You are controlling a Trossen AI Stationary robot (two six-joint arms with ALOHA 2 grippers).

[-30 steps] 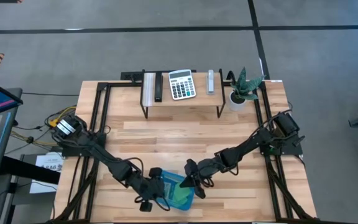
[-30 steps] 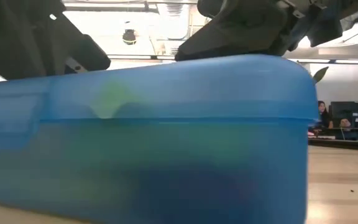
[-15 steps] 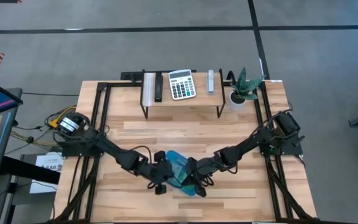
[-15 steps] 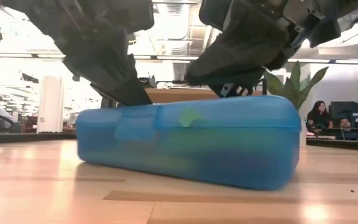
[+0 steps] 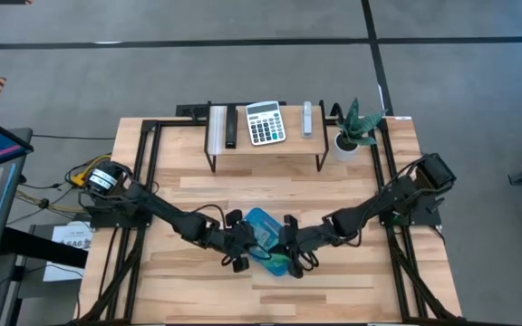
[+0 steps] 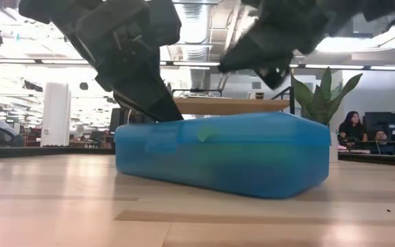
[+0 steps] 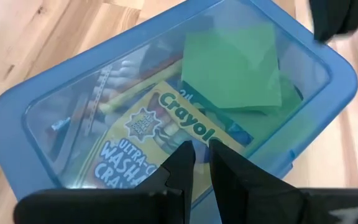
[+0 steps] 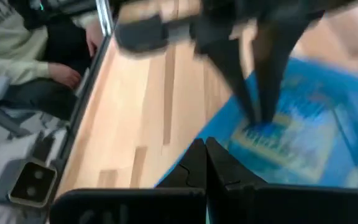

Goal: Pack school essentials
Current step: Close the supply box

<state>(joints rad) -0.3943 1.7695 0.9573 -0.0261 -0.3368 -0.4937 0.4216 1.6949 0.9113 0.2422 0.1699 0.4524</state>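
The closed blue pencil box (image 5: 267, 240) lies diagonally on the counter (image 5: 198, 195), now farther from its front edge. Left pincer (image 5: 245, 249), slightly open, and right pincer (image 5: 290, 251), pressed together, flank it.

Translucent blue box (image 7: 61, 106); lime-green sticky-note pad (image 7: 232, 71) inside; yellow-green crayon box (image 7: 160, 134); black claws; light wood table (image 5: 270, 195).

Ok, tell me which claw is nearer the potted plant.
Right. The right claw is at the blue box's side toward the potted plant; the left claw is at its far side.
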